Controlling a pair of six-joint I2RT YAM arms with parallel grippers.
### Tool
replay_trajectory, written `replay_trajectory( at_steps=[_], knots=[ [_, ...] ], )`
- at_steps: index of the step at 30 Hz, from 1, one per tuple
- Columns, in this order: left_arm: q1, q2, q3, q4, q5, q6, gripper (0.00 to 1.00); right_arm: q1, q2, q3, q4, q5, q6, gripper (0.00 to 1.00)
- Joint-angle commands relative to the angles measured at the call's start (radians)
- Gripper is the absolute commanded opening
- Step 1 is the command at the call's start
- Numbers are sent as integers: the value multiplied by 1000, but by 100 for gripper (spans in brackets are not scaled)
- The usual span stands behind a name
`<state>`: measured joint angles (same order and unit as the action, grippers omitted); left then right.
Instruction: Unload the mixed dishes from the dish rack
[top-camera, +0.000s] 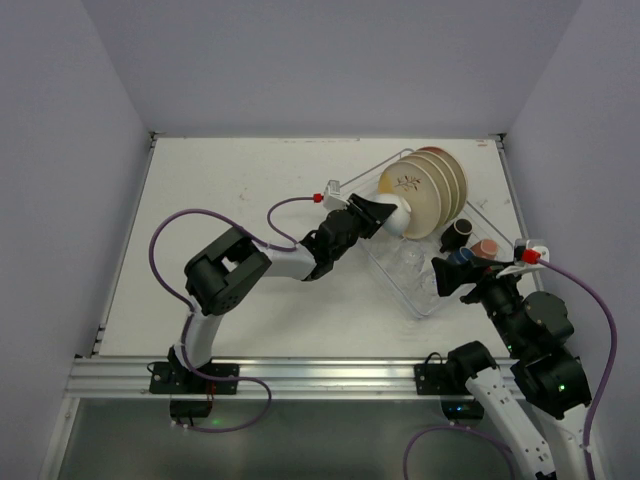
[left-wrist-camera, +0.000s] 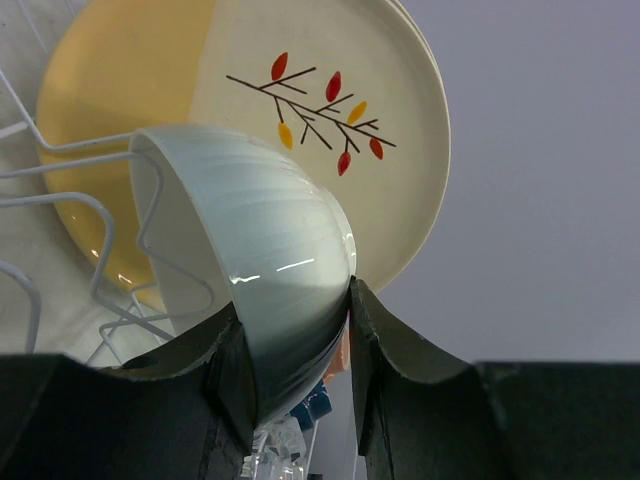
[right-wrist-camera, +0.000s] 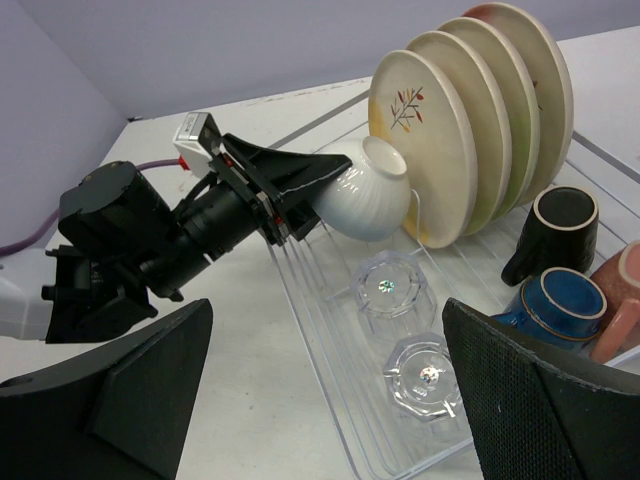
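Inside rack (right-wrist-camera: 305, 300): four plates (right-wrist-camera: 470, 140), two glasses (right-wrist-camera: 392, 290), three cups (right-wrist-camera: 560, 225); left hand (left-wrist-camera: 295, 310) grasping bowl (left-wrist-camera: 260, 230), right hand (top-camera: 440, 278) released.

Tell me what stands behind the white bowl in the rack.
The yellow-and-cream sprig plate stands upright right behind the bowl, with more plates lined up behind it. The bowl hides that plate's lower part.

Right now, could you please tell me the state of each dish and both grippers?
white bowl: on its side, in left gripper
left gripper: shut on white bowl
right gripper: open, empty
plates: upright on edge in dish rack
clear glasses: standing in rack
blue cup, dark cup, salmon cup: tilted in rack
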<state>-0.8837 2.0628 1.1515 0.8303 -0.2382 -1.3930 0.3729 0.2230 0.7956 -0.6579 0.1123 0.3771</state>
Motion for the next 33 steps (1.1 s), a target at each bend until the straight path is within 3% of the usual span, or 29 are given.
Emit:
replay_trajectory(
  at_steps=[1, 23, 33],
  knots=[
    [28, -67, -7, 88, -20, 61, 0, 0, 13, -7, 37, -7, -10, 99],
    [35, -90, 36, 132, 5, 172, 0, 0, -7, -9, 27, 6, -12, 99],
    [35, -81, 59, 153, 13, 157, 0, 0, -7, -7, 23, 6, -10, 99]
  ],
)
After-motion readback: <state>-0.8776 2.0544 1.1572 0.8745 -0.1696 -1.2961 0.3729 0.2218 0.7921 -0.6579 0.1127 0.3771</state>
